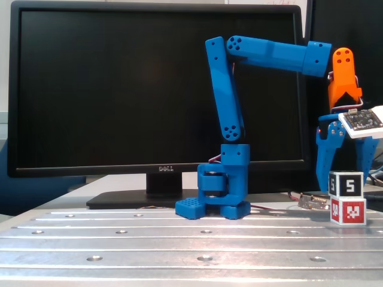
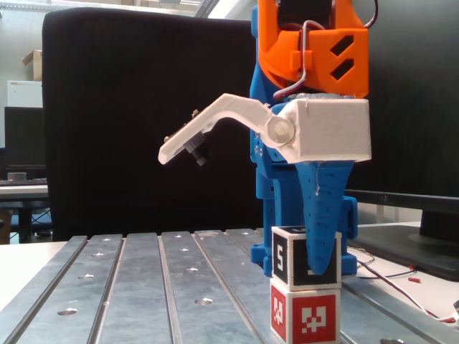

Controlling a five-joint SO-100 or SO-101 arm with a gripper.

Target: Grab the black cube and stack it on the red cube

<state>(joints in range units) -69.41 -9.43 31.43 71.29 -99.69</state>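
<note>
Fixed view, arm side-on:
- arm (image 1: 230, 107): blue, base on the ribbed metal table (image 1: 149, 239), reaching right in front of a Dell monitor (image 1: 119, 89)
- gripper (image 1: 347, 173): points down at far right, blue fingers spread, one either side of the cube top
- black cube (image 1: 346, 183): sits on the red cube (image 1: 347, 211), white 5 facing camera, stack at right table edge
- finger contact: cannot tell whether the fingers touch the cube

Fixed view, close on gripper:
- gripper (image 2: 315, 258): one blue finger (image 2: 319, 215) hangs across the black cube's front face
- black cube (image 2: 305, 256): squarely on red cube (image 2: 305, 315), roughly aligned
- wrist: orange part above, white block below it
- jaws: other finger hidden, spread not readable here
</note>
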